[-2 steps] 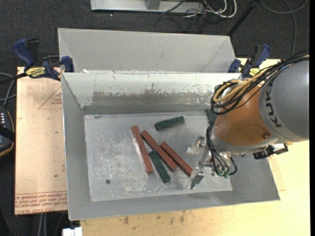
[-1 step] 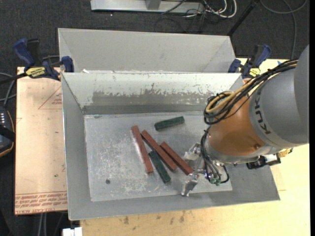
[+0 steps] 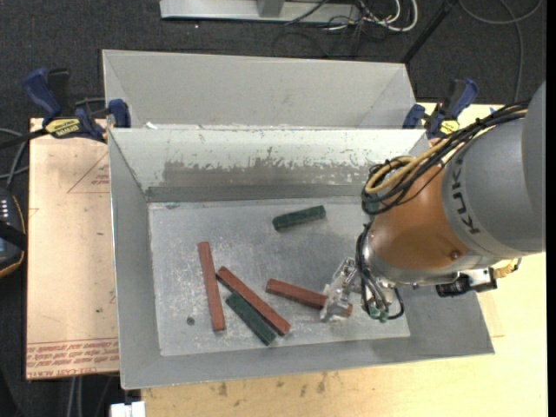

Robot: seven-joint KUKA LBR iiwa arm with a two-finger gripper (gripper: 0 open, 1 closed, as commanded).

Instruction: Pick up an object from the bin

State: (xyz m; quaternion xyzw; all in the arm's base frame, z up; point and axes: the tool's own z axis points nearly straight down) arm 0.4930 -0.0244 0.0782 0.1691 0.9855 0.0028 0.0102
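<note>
End effector point(image 3: 337, 301): lowered at right end of short red-brown bar point(image 3: 294, 293) on bin point(image 3: 261, 250) floor; released or clenched, cannot tell. Dark green stick point(image 3: 250, 318): left of that bar.

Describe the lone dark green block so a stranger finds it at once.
Start at the grey bin's back wall. In front of its middle lies a short dark green block. It lies alone, apart from the sticks grouped nearer the front.
</note>
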